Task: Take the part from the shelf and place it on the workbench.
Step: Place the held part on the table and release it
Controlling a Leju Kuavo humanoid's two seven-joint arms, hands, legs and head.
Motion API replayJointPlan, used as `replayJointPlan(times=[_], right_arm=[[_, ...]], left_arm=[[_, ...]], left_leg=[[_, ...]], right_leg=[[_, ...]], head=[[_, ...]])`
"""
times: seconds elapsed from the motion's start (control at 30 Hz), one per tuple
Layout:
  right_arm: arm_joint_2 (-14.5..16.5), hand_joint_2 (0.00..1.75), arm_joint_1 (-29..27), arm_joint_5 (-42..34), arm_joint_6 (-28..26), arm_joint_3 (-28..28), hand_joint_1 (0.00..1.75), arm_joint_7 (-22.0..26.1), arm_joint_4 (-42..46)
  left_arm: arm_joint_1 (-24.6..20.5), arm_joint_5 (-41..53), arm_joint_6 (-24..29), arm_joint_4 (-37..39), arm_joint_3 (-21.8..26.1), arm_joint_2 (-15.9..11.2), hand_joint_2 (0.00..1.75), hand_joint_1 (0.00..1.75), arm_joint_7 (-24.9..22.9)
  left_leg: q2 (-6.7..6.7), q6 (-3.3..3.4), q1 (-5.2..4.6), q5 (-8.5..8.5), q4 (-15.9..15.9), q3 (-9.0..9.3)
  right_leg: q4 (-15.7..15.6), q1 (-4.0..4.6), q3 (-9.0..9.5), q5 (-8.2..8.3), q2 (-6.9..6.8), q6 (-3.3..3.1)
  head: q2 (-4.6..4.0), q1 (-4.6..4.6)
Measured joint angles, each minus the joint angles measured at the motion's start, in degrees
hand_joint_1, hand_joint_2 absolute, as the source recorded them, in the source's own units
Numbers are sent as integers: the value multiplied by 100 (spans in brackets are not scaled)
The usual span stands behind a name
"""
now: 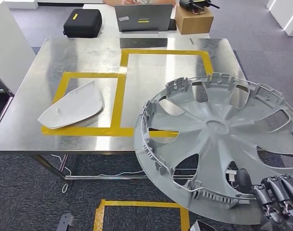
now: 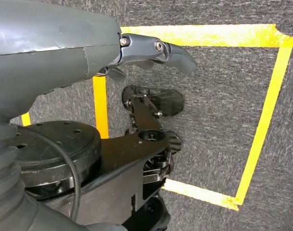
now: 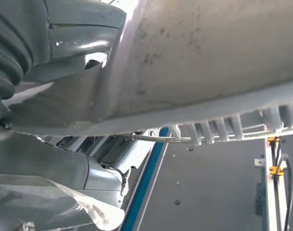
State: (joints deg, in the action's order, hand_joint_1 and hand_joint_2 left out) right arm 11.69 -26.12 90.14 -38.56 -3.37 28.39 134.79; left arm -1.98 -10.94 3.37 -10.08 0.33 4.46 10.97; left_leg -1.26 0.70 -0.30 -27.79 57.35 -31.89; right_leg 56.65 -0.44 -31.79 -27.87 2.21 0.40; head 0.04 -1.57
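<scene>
While the right hand (image 1: 279, 197) comes in at the lower right of the head view, its dark fingers (image 1: 273, 188) curl over the near rim of a large grey wheel cover (image 1: 217, 139) and grip it, thumb tip showing over the cover's inner side. This wheel cover is held tilted, inner side up, with its ribs, clips and wire ring showing; its far part hangs over the near right corner of the steel workbench (image 1: 65, 53), and its near part hangs past the workbench edge over the carpet. On the workbench, yellow tape (image 1: 118, 101) marks out rectangles, and a pale grey mirror shell (image 1: 72, 107) lies in the left rectangle, well apart from the wheel cover. Beyond the workbench stand a laptop (image 1: 143, 17), a black case (image 1: 82, 22) and a cardboard box (image 1: 194, 18).

From the left wrist, the left hand (image 2: 137, 50) hangs over grey carpet with yellow floor tape (image 2: 261, 125); its fingers (image 2: 173, 53) lie out straight and hold nothing.

From the right wrist, the wheel cover's (image 3: 210, 62) pale rim sits close above the grey thumb (image 3: 79, 43), which presses against it; the rim's ribs and wire ring run along its edge.
</scene>
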Motion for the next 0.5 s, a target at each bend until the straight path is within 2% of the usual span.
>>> replayJointPlan(times=[0.2, 0.5], right_arm=[[2, 175, -13, 1, 0, -35, 175, 23, -37], [2, 175, -17, 1, 0, -67, 175, 24, -76]], left_arm=[[0, 47, 39, 0, -1, -1, 175, 0, -19], [0, 96, 3, 0, -5, -10, 175, 0, -173]], left_leg=[[1, 47, -36, 7, 12, -7], [1, 50, -19, 9, 13, -6]], right_leg=[[-18, -37, 1, 20, 1, 121], [-15, -26, -4, 24, 1, 137]], head=[[0, 3], [0, 4]])
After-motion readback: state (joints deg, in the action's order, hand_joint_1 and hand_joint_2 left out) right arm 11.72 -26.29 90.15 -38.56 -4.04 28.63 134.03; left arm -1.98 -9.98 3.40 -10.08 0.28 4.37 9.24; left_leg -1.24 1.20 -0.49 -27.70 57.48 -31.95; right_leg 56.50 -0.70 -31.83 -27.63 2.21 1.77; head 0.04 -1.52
